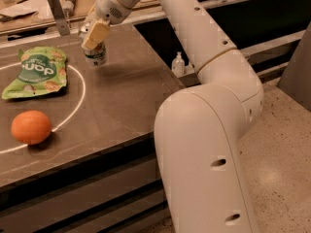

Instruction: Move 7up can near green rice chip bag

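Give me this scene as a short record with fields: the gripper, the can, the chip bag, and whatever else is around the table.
gripper: at the far side of the table, closed on the top of the 7up can
7up can: upright, right of the bag and apart from it, just outside the white circle line
green rice chip bag: lying flat at the table's left, inside the circle
orange: nearer the front edge, in front of the bag, not touching it
pump bottle: off the table, on the ledge to its right
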